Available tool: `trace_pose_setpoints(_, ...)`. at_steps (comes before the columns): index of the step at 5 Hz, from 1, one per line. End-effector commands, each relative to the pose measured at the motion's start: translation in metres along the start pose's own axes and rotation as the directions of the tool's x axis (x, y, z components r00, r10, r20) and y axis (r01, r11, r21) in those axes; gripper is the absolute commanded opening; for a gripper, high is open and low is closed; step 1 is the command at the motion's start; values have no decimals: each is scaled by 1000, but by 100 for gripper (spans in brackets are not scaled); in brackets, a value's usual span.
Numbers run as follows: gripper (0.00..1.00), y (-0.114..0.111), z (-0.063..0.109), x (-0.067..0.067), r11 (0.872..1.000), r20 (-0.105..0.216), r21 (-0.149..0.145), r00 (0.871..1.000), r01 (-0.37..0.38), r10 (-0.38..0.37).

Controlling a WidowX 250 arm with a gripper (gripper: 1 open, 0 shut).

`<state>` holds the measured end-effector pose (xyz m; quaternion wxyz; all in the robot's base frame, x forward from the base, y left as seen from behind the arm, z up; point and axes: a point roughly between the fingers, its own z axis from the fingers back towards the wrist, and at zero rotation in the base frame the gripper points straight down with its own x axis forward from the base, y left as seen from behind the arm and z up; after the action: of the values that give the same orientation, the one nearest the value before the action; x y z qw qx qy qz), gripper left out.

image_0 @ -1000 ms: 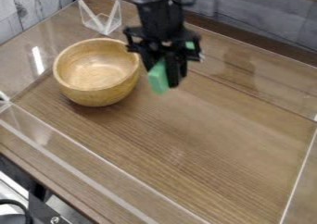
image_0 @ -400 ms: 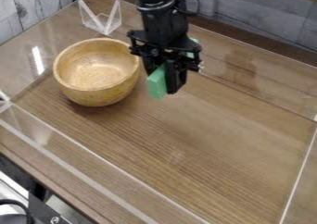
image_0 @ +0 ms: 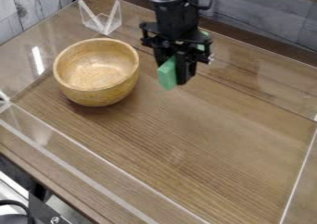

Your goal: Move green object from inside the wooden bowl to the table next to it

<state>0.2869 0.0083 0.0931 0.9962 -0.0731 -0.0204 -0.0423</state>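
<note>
Nearest to me a clear plastic wall (image_0: 148, 205) runs along the front edge, and behind it the brown wood-grain counter (image_0: 210, 163) lies glossy and bare. Further in, on the left, sits the wooden bowl (image_0: 96, 70), round and thick-walled, its pale inside showing nothing in it. Just to its right, a little further back, the black pincer (image_0: 175, 72) hangs pointing straight down, its jaws closed on the green block (image_0: 166, 75). The block is held upright between the fingers, outside the bowl's rim and apparently clear of the counter, though I cannot tell how high it hangs.

The block looks small, stiff and light, so I judge it needs only a modest squeeze. Its plain flat faces seem smooth, so it might slip or pivot if pinched near an edge; gripping across the two broad faces, as now, looks the safest hold. It should not break if released low. Setting it down beside the bowl remains.

Beyond the bowl, a clear stand-like piece (image_0: 102, 18) sits at the back left.
</note>
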Motion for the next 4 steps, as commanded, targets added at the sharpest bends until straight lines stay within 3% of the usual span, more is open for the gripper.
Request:
trace_pose_setpoints(1, 0, 2, 5, 11, 999, 49, 16, 998, 42, -43)
trace_pose_setpoints(2, 0, 5, -2, 11, 997, 49, 15, 996, 70, -71)
trace_pose_setpoints(4, 0, 10, -5, 19, 1000, 68, 12, 997, -20, 20)
